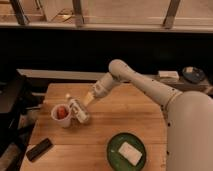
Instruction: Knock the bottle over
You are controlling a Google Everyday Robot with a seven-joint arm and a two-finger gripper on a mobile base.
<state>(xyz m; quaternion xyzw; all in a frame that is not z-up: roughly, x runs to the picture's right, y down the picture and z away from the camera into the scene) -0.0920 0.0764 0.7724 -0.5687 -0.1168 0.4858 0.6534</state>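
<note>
A small clear bottle (78, 109) with a white cap is on the wooden table (115, 125), tilted with its cap toward the far left, leaning beside a white cup (61, 115) holding something red. My gripper (89, 98) is at the end of the white arm, right next to the bottle's upper right side and appears to touch it.
A green plate (126, 150) with a white sponge-like item sits at the front right. A black rectangular object (39, 149) lies at the front left corner. A dark chair (10, 107) stands left of the table. A counter with items runs behind on the right.
</note>
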